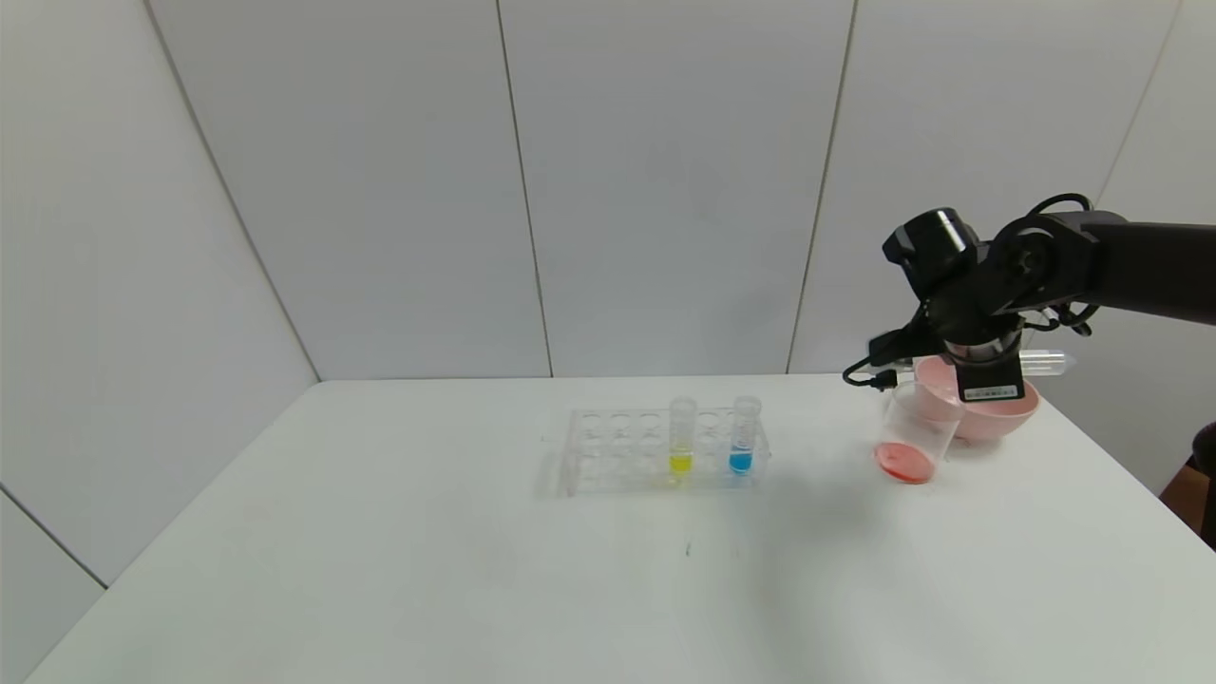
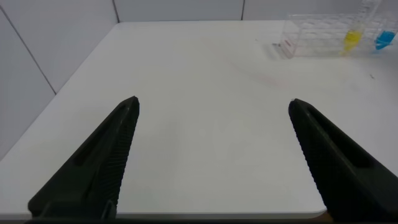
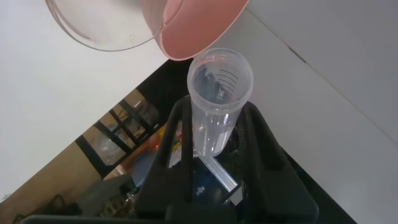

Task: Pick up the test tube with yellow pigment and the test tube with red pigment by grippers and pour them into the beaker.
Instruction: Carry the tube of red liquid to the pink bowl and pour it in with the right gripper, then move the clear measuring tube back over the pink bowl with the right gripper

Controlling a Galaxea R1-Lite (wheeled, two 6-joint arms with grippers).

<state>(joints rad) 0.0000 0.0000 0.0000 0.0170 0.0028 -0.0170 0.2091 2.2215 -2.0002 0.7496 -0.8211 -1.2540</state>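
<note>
My right gripper (image 1: 990,369) is shut on a clear test tube (image 1: 1045,361) that lies about level above the pink bowl; the tube looks empty. In the right wrist view the fingers (image 3: 180,134) clamp the tube (image 3: 217,115), its open mouth pointing towards the bowl and beaker. The beaker (image 1: 914,442) stands just left of the bowl with orange-red liquid in its bottom; its rim also shows in the right wrist view (image 3: 106,28). The yellow tube (image 1: 681,439) stands upright in the clear rack and shows in the left wrist view (image 2: 352,38). My left gripper (image 2: 214,109) is open and empty, held well above table height at the table's near edge.
A pink bowl (image 1: 993,413) sits at the far right behind the beaker and shows in the right wrist view (image 3: 199,28). The clear rack (image 1: 617,451) at mid-table also holds a blue tube (image 1: 742,439). The table's right edge is close to the bowl.
</note>
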